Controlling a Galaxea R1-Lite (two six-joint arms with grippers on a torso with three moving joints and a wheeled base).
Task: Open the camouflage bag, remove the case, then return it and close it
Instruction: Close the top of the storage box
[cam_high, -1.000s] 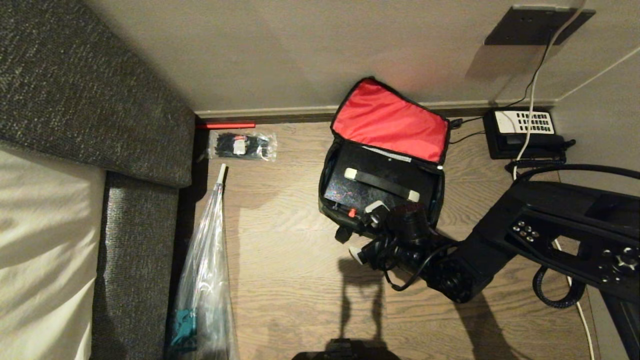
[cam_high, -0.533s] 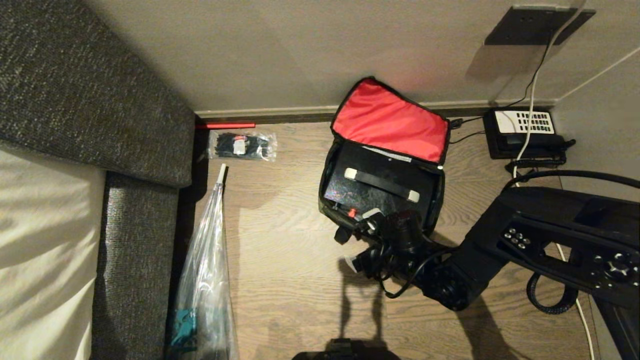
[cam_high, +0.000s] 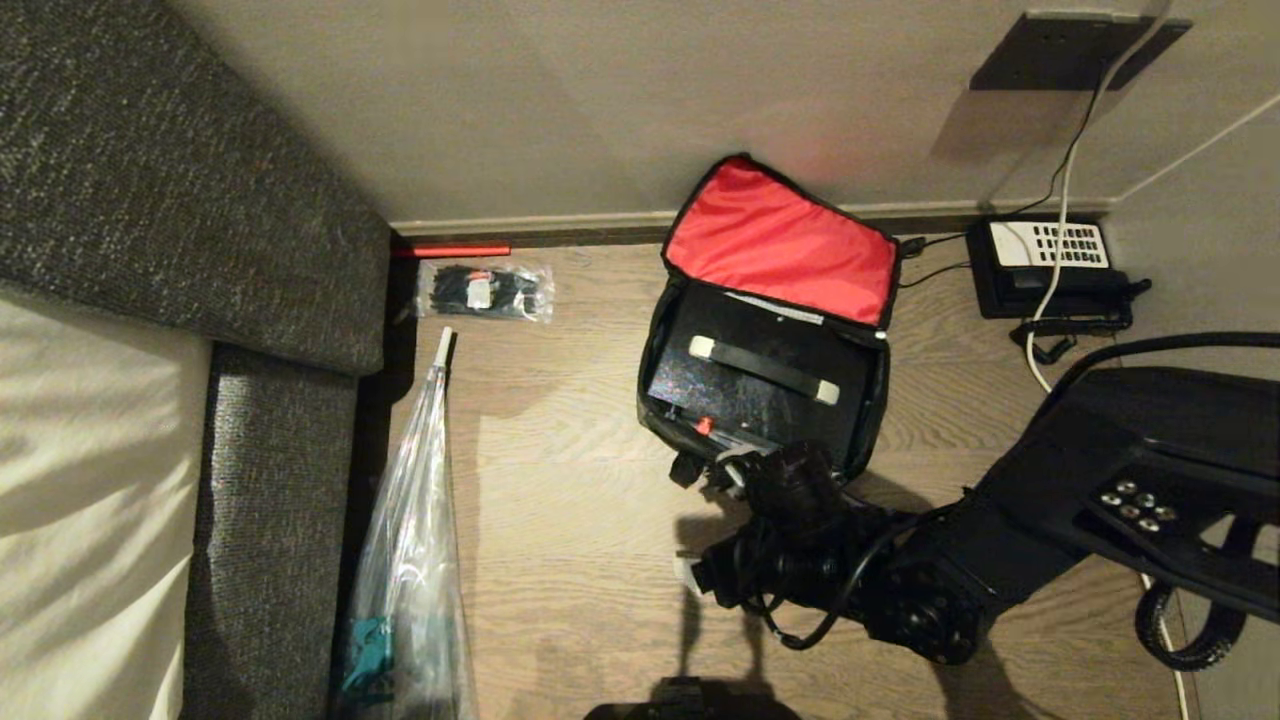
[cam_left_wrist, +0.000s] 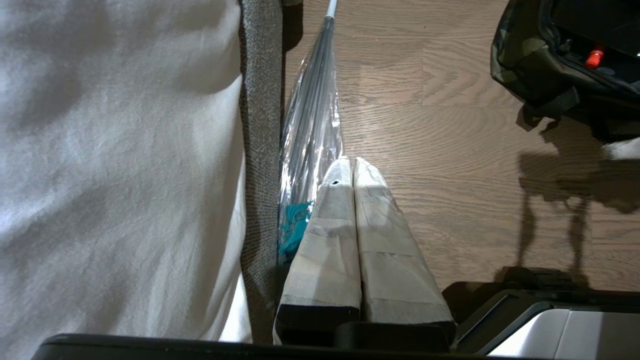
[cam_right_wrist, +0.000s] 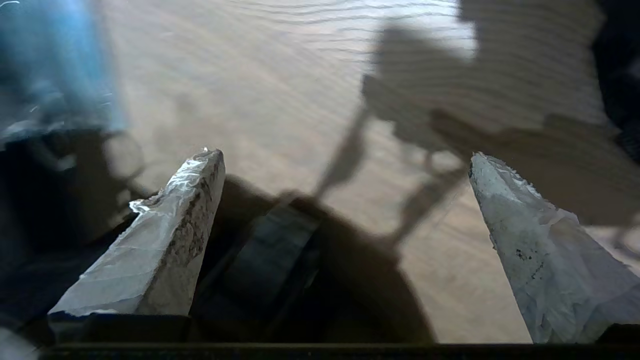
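Note:
The camouflage bag (cam_high: 655, 425) stands open on the wooden floor by the wall, its red-lined lid (cam_high: 780, 240) leaning back. The black case (cam_high: 740, 390) lies flat inside, with its strap handle (cam_high: 765, 368) on white ends and its red latch (cam_high: 703, 425) showing. My right gripper (cam_high: 710, 520) hangs just in front of the bag's near edge, apart from it. It is open wide, and in the right wrist view only floor and shadow lie between its fingers (cam_right_wrist: 344, 157). My left gripper (cam_left_wrist: 352, 162) is parked high beside the bed, shut on nothing. A corner of the bag (cam_left_wrist: 525, 65) shows in the left wrist view.
A grey upholstered bed frame (cam_high: 280, 300) fills the left. A plastic-wrapped umbrella (cam_high: 415, 560) lies along it. A clear packet of black parts (cam_high: 485, 290) and a red stick (cam_high: 450, 251) lie by the wall. A black telephone (cam_high: 1050, 265) with cables sits at the right.
My right gripper has drawn back from the bag's front edge toward the near side, and its wrist has rolled. The bag and the case have stayed put.

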